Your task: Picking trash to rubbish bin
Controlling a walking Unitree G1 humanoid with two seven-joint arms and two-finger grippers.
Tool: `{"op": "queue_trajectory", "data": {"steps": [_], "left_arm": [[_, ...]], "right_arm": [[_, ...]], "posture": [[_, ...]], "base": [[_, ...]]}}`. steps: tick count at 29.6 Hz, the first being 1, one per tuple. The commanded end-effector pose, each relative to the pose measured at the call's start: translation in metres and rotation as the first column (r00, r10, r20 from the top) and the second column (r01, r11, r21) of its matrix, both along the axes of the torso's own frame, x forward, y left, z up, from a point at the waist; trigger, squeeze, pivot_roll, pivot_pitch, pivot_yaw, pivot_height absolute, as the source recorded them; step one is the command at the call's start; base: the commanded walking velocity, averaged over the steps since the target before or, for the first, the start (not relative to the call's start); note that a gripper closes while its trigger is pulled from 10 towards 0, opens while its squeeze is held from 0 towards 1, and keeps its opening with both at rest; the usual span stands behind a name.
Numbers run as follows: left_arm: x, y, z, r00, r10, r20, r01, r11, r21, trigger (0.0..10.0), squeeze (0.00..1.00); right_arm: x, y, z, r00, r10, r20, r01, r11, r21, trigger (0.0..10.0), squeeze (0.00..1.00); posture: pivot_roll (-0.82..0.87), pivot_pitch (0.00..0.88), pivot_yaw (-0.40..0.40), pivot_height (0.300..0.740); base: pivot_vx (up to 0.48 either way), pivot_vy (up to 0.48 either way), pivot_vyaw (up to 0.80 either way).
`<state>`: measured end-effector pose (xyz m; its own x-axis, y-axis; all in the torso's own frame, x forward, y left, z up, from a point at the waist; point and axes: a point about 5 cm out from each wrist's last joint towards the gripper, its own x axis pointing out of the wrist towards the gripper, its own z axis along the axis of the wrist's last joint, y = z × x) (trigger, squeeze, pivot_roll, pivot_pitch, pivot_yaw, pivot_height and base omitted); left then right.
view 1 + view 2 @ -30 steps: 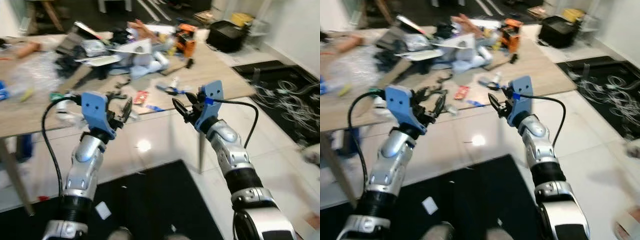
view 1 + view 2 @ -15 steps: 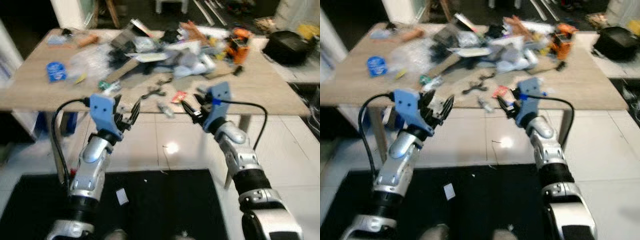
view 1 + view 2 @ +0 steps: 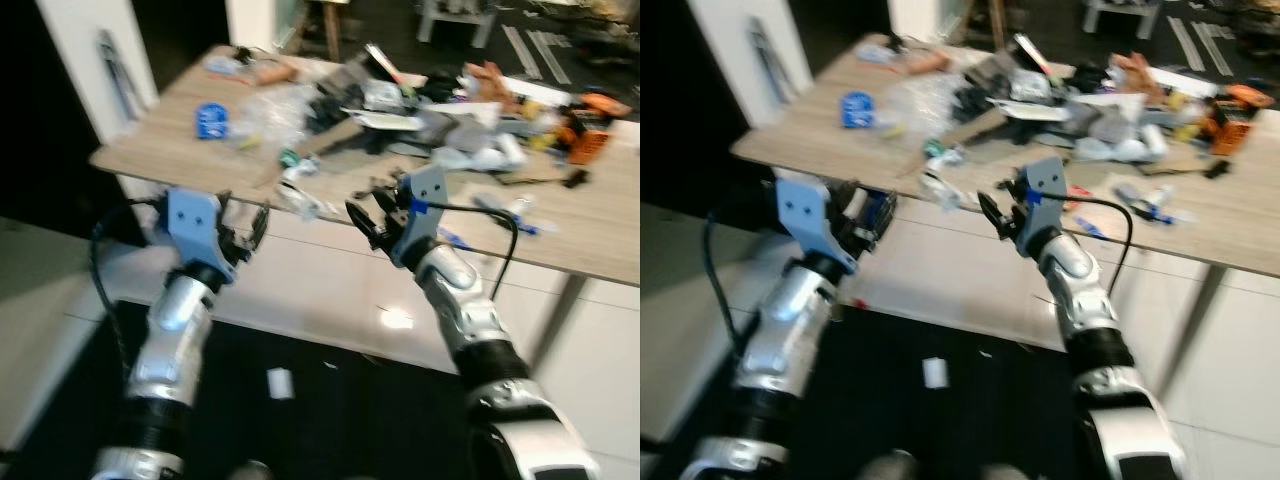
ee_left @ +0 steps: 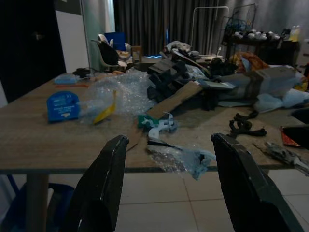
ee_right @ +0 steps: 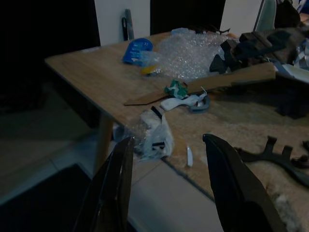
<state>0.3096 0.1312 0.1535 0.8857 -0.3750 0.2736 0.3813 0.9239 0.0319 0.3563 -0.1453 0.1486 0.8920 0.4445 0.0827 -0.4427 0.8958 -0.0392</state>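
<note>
A wooden table [image 3: 170, 160] is strewn with trash: a crumpled clear plastic bag [image 3: 300, 197] at its near edge, bubble wrap [image 3: 270, 110], a round blue item [image 3: 210, 120], a cardboard strip [image 4: 174, 99], and a pile of paper and dark objects further along. My left gripper [image 3: 243, 222] is raised just short of the table's front edge, open and empty. To its right my right gripper [image 3: 368, 215] is also held up, open and empty. The plastic bag [image 4: 181, 157] lies ahead between the left fingers, and the same bag [image 5: 154, 133] sits ahead of the right gripper [image 5: 168, 140].
A white pillar [image 3: 90, 60] and a dark doorway stand to the left of the table. A black mat [image 3: 300, 420] with a small white scrap [image 3: 279, 382] covers the floor below me. A table leg [image 3: 555, 310] stands at the right. An orange object [image 3: 585, 115] sits at the far right.
The camera has swung left along the table, so its left corner and the white pillar have come into view. Both arms stay raised with open fingers.
</note>
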Motion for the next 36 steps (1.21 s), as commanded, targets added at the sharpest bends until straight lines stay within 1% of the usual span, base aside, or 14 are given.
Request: {"op": "queue_trajectory", "data": {"steps": [1, 4, 27, 29, 36], "left_arm": [[-0.0006, 0.0018, -0.0046, 1.000, -0.004, -0.022, 0.004, 1.000, 0.017, 10.0, 0.00], [-0.0005, 0.0012, -0.0056, 1.000, -0.009, -0.030, 0.010, 1.000, 0.021, 10.0, 0.00], [-0.0010, 0.0007, -0.0056, 0.999, -0.020, -0.033, 0.021, 1.000, 0.013, 10.0, 0.00], [-0.0015, 0.0018, -0.0048, 1.000, -0.014, -0.028, 0.014, 1.000, -0.006, 10.0, 0.00], [-0.0015, 0.0027, -0.0041, 1.000, -0.008, -0.024, 0.007, 1.000, -0.014, 10.0, 0.00]], "right_arm": [[0.0003, 0.0019, -0.0032, 1.000, -0.009, -0.019, 0.009, 1.000, 0.018, 10.0, 0.00], [0.0005, 0.0013, -0.0037, 1.000, -0.016, -0.023, 0.016, 1.000, 0.026, 10.0, 0.00], [0.0024, -0.0009, -0.0045, 0.998, -0.045, -0.044, 0.046, 0.999, 0.024, 10.0, 0.00], [0.0024, -0.0010, -0.0045, 0.998, -0.046, -0.046, 0.047, 0.999, 0.024, 10.0, 0.00], [0.0026, -0.0012, -0.0045, 0.998, -0.048, -0.048, 0.049, 0.999, 0.022, 10.0, 0.00]], "posture": [[-0.09, 0.000, -0.054, 0.740], [-0.09, 0.000, -0.054, 0.740], [-0.09, 0.000, -0.055, 0.740], [-0.09, 0.000, -0.055, 0.740], [-0.09, 0.000, -0.055, 0.740]], "base": [[0.000, 0.000, 0.00], [0.000, -0.170, 0.00], [0.000, -0.465, 0.00], [0.000, 0.000, 0.00], [0.000, 0.000, 0.00]]}}
